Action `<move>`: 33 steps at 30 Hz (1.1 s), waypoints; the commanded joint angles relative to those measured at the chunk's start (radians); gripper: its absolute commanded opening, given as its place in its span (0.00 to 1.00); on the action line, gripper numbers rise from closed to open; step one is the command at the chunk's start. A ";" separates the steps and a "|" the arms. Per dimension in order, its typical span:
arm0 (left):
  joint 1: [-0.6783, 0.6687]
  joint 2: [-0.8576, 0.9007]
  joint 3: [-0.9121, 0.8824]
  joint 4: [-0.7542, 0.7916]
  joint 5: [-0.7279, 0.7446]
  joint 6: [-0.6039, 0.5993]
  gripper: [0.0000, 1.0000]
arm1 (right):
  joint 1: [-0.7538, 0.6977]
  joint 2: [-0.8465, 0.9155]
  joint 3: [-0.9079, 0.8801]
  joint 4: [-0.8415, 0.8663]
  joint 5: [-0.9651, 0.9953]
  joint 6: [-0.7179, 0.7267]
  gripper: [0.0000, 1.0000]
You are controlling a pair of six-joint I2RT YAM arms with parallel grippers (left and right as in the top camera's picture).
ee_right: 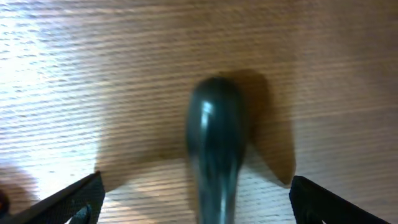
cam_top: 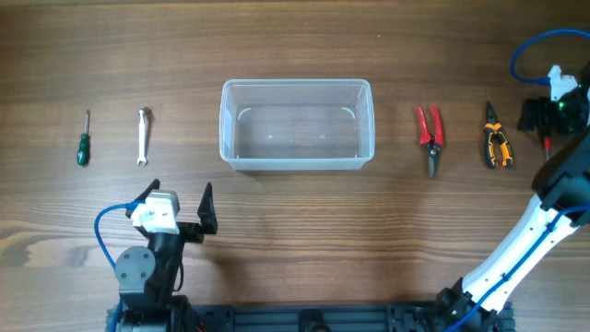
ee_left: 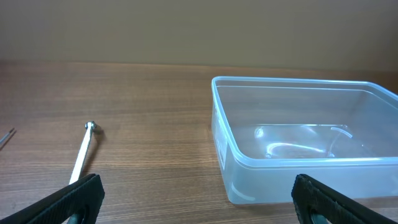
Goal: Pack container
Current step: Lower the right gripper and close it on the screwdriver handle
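Container: clear rectangular plastic tub (cam_top: 296,163) is sitting empty at bench (cam_top: 304,240) centre.
Left hand (cam_top: 180,192): hovering open, gripping nothing.
Right hand (ee_right: 198,199): spread open, straddling dark rounded handle (ee_right: 214,137).
Progress: nothing packed; hand tools (cam_top: 429,129) are lying outside.

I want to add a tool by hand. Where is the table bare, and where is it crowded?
Bare: the wide wood strip on the robot's side of the container, between the left gripper and the right arm; also the gaps toward the wrench and the red cutters. Crowded: the far right, where the right gripper hangs beside the yellow pliers.
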 commanded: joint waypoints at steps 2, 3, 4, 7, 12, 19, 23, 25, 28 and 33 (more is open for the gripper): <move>-0.006 -0.006 -0.009 0.006 0.009 0.016 1.00 | -0.002 0.008 0.015 -0.005 -0.012 0.001 0.95; -0.006 -0.006 -0.009 0.006 0.009 0.016 1.00 | -0.002 0.008 0.015 -0.005 -0.012 0.001 0.92; -0.006 -0.006 -0.009 0.006 0.009 0.016 1.00 | -0.002 0.008 0.015 -0.005 -0.011 0.001 0.89; -0.006 -0.006 -0.009 0.006 0.009 0.016 1.00 | -0.003 0.008 0.015 -0.005 -0.012 0.001 0.84; -0.006 -0.006 -0.009 0.006 0.009 0.016 1.00 | -0.003 0.008 0.015 -0.004 -0.013 -0.005 0.77; -0.006 -0.006 -0.009 0.006 0.009 0.016 1.00 | -0.003 0.008 0.015 -0.005 -0.013 -0.003 0.49; -0.006 -0.006 -0.009 0.006 0.009 0.016 1.00 | -0.003 0.008 0.015 -0.008 -0.013 -0.003 0.48; -0.006 -0.006 -0.009 0.006 0.009 0.016 1.00 | -0.003 0.008 0.015 -0.008 -0.013 -0.003 0.44; -0.006 -0.006 -0.009 0.006 0.009 0.017 1.00 | -0.003 0.008 0.015 -0.008 -0.013 -0.002 0.37; -0.006 -0.006 -0.009 0.006 0.009 0.016 1.00 | -0.003 0.008 0.015 -0.008 -0.012 -0.003 0.31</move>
